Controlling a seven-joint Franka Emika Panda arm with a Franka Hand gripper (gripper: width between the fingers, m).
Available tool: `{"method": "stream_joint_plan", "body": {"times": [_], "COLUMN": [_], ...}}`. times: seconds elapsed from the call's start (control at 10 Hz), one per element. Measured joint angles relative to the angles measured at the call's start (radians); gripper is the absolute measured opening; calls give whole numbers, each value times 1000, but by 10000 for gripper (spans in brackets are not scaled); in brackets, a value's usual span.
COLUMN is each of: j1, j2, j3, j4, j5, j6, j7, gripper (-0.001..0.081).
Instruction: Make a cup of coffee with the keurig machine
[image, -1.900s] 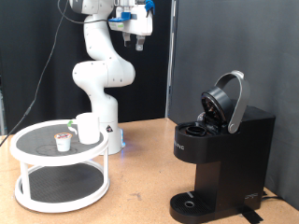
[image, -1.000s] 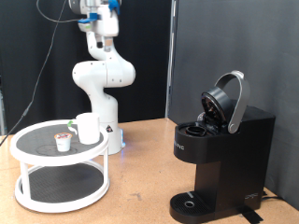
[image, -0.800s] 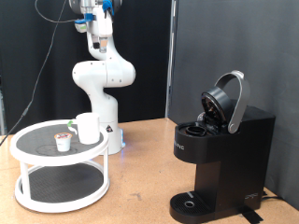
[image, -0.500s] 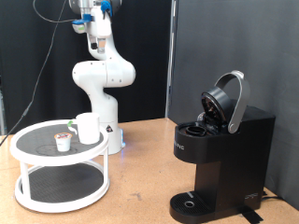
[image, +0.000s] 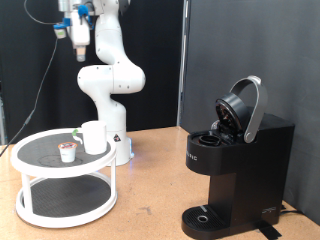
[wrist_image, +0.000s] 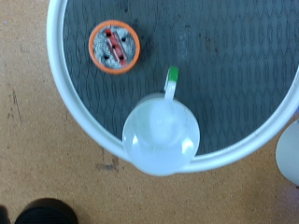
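The white cup (image: 94, 137) stands upright on the top shelf of a round white two-tier stand (image: 40, 139) at the exterior view's left. The wrist view looks straight down into the empty cup (wrist_image: 161, 137), close to the stand's white rim (wrist_image: 75, 109). A small pod (image: 67, 151) sits beside the cup; from above it shows an orange rim (wrist_image: 114, 44). The black keurig machine (image: 240, 165) stands at the right with its rounded lid raised. My gripper (image: 78, 47) hangs high above the stand, far from the cup, holding nothing that shows.
The cup's green-and-white handle shows above the dark mesh shelf. The robot's white base (image: 108, 90) rises just behind the stand. The tabletop (image: 150, 200) is brown wood, with a black backdrop behind.
The arm has swung towards the exterior view's left, from above the table's middle to high above the round stand. The cup, pod and machine have not moved.
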Motion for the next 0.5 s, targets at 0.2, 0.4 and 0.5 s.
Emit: {"method": "stream_joint_plan", "body": {"times": [0.2,0.4,0.5], "j1": [-4,-4,-3], "j2": [10,15,15], "j3": [-33,-38,-38], "j4": [1,2,1], "j5": [-2,-2,-2], "j6": [16,16,14], "j7": [-15,-15,-23], "gripper": [734,734,734]}}
